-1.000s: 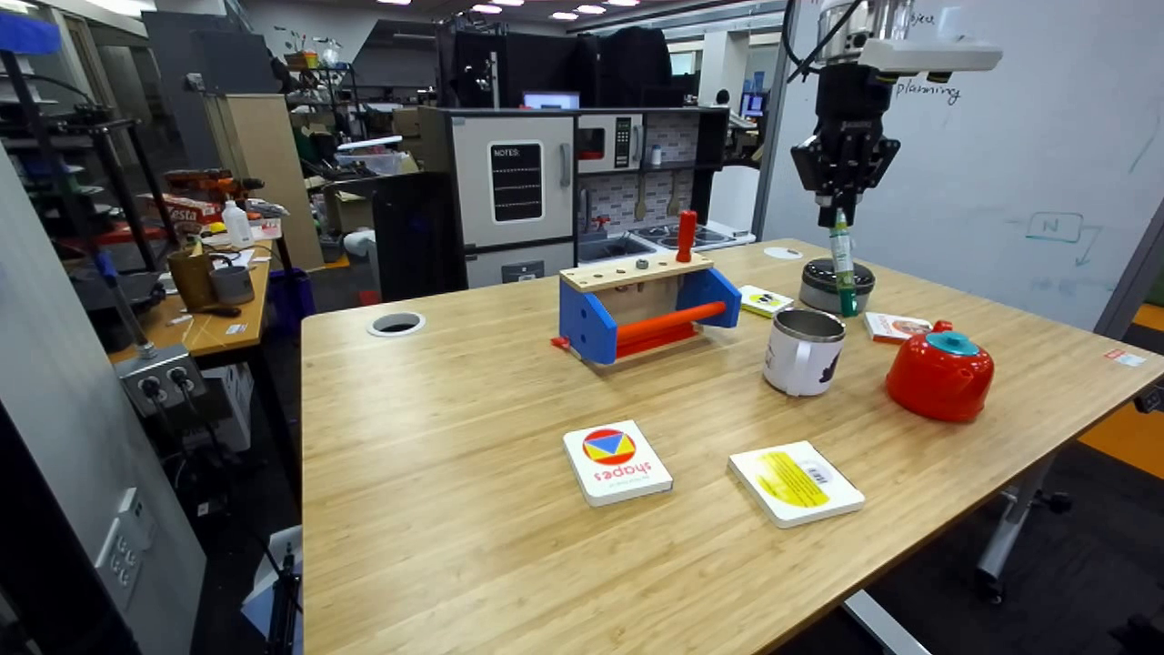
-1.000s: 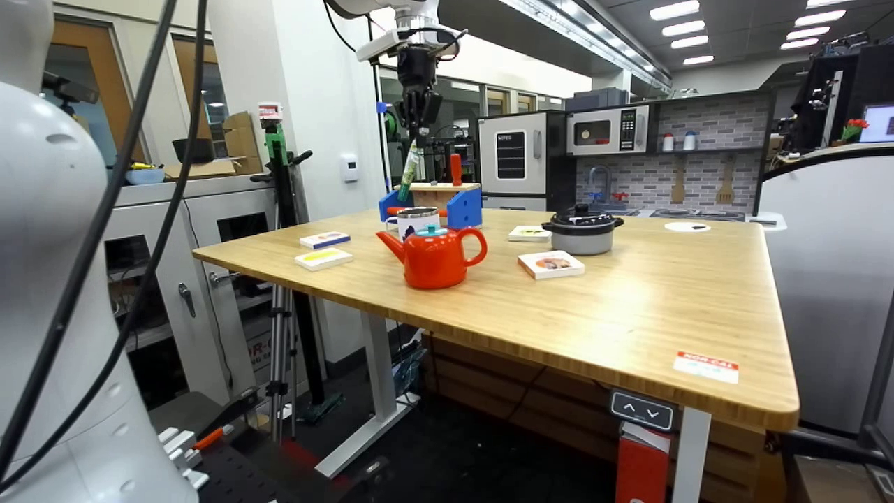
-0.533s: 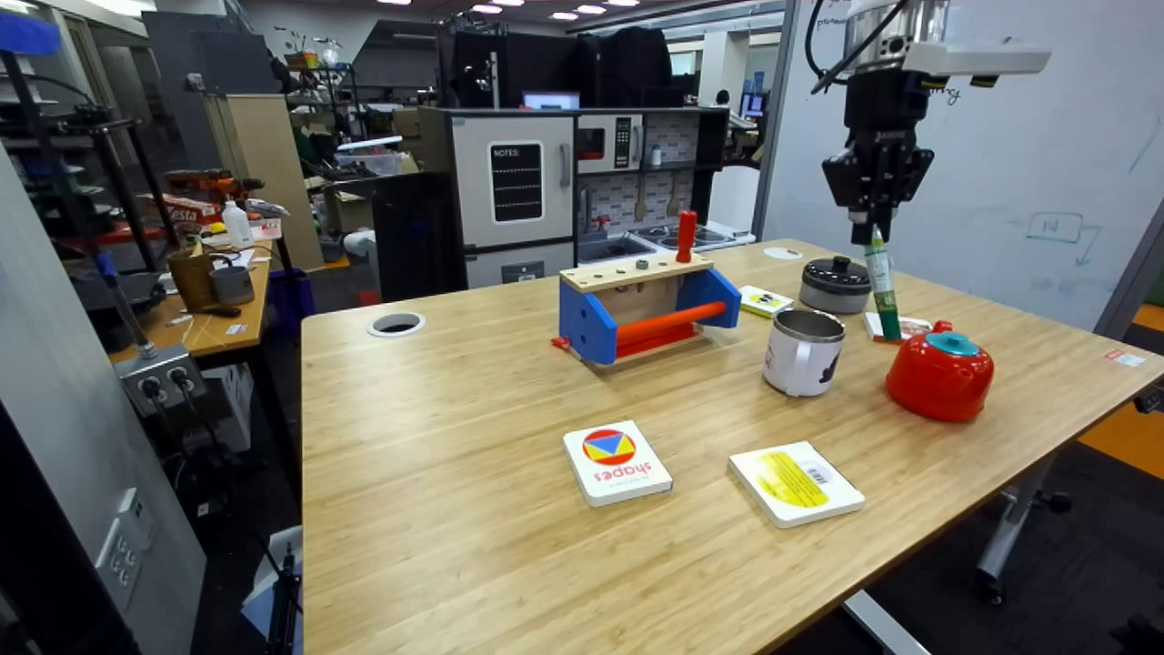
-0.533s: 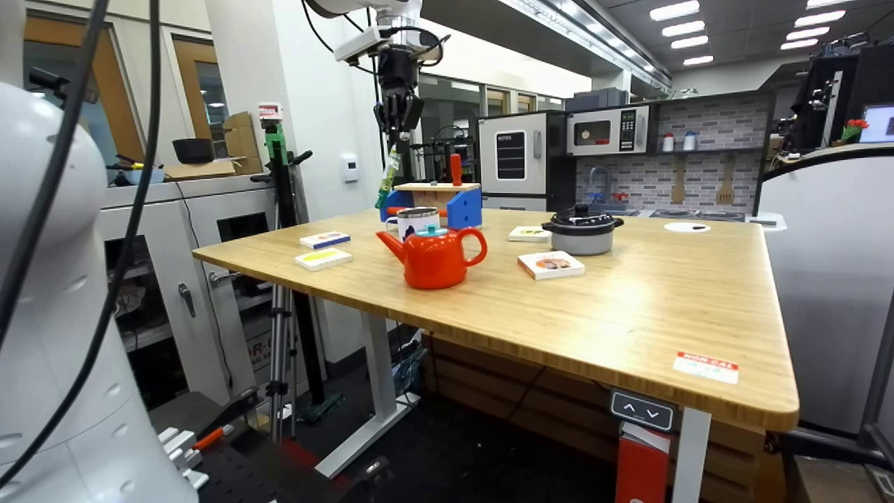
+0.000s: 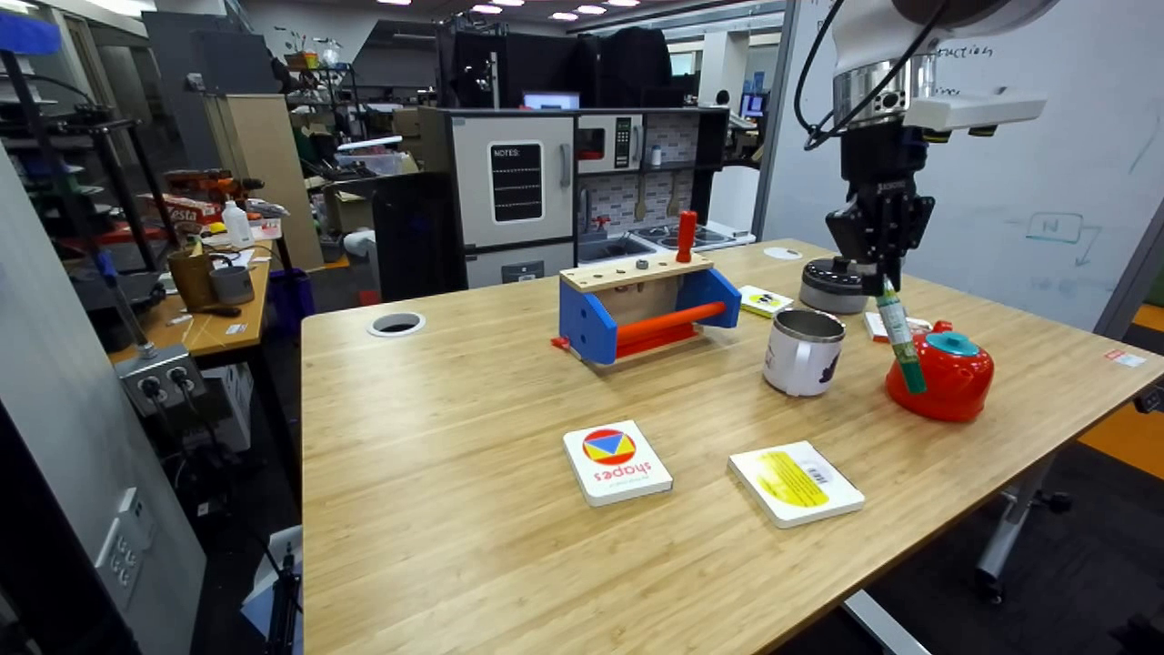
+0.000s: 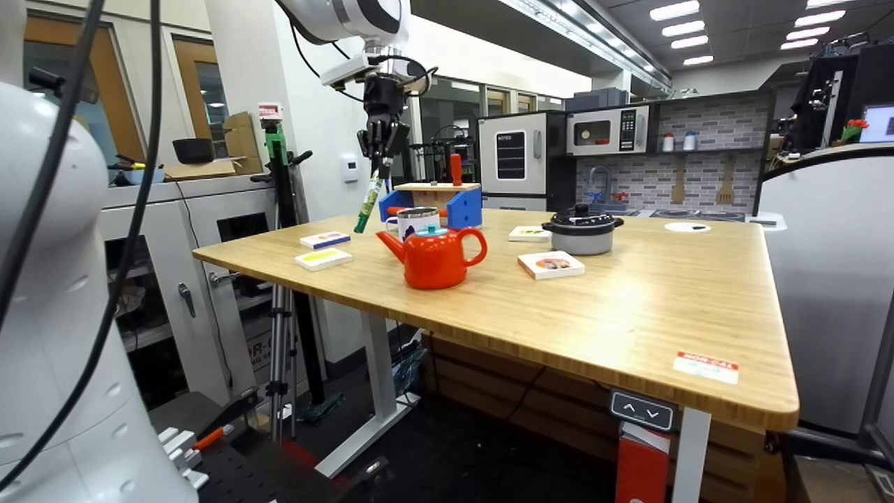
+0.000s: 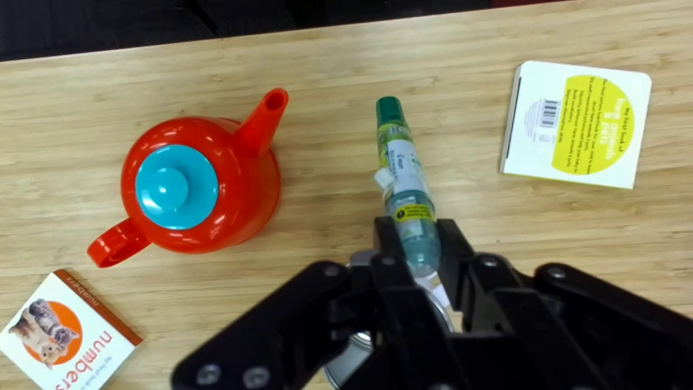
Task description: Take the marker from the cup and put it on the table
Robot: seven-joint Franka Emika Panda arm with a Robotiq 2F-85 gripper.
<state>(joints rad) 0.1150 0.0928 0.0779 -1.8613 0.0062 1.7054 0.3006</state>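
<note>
Gripper (image 7: 418,237) clamped on marker (image 7: 404,165), above pale plank table (image 5: 436,509); toy kitchen (image 5: 556,196), whiteboard (image 5: 1018,182) beyond.

From here I see a green marker (image 7: 403,165) banded white and yellow, and a red teapot (image 7: 238,189) with a turquoise lid (image 7: 187,187). My bench (image 5: 436,509) shows pale grain.

Free table (image 7: 330,141), teapot (image 7: 233,187) and book (image 7: 576,124) flanking

the green marker (image 5: 900,337) is hanging tilted from the jaws, its darker end pointing down above the pale wooden surface (image 5: 473,437); the white, metal-rimmed cup (image 5: 802,357) is standing upright on it.
</note>
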